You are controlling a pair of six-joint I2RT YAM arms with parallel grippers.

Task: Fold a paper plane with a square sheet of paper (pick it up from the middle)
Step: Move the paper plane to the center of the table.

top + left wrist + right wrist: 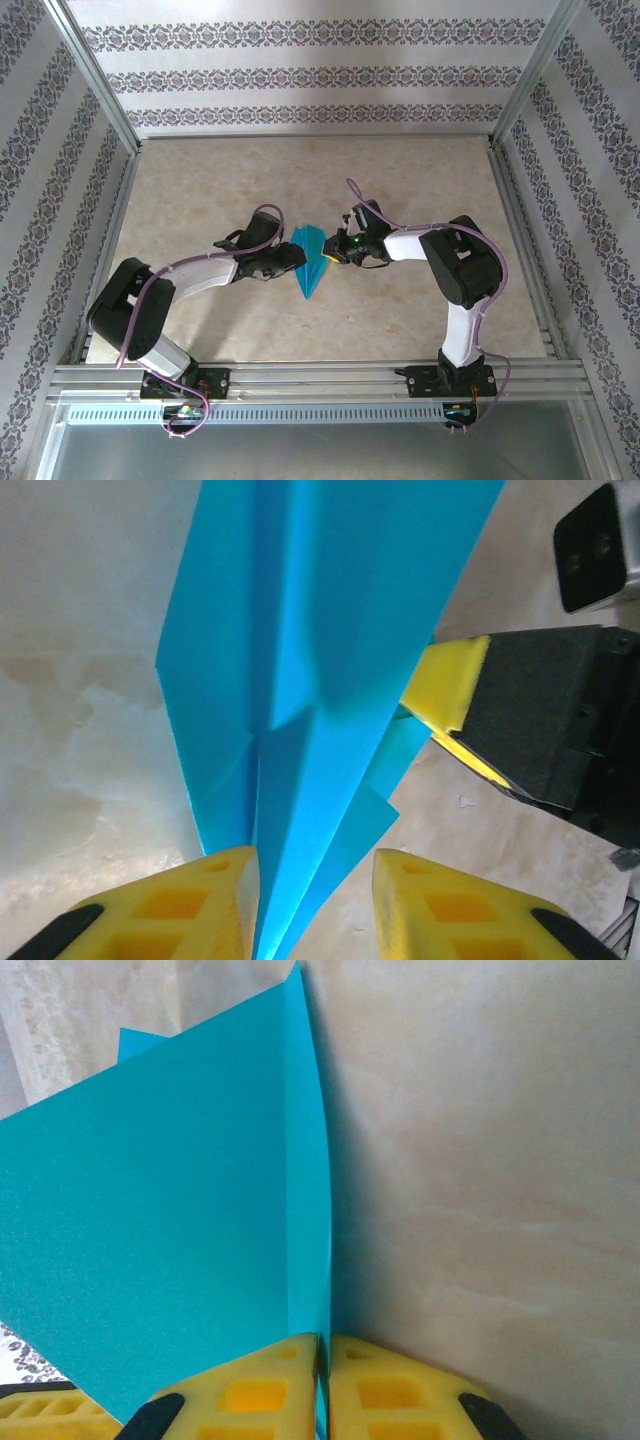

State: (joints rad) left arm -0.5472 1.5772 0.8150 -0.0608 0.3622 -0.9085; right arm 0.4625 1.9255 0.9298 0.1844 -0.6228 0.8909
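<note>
The paper plane (312, 262) is a teal-blue pointed dart with creases, lying with its wings spread between the two arms at mid-table, its tip toward the near edge. My right gripper (336, 256) is shut on its folded edge; in the right wrist view the yellow pads (290, 1380) pinch the paper plane (170, 1230) with no gap. My left gripper (291, 258) is open: its fingers (210, 900) stand apart around the paper plane (310, 660), the left pad against the paper and the right one clear of it. The right gripper (440, 720) grips from the right side.
The beige tabletop (400, 180) is boxed in by patterned walls (300, 75) and aluminium rails (320, 375) along the near edge. Both arm bases sit on that near rail.
</note>
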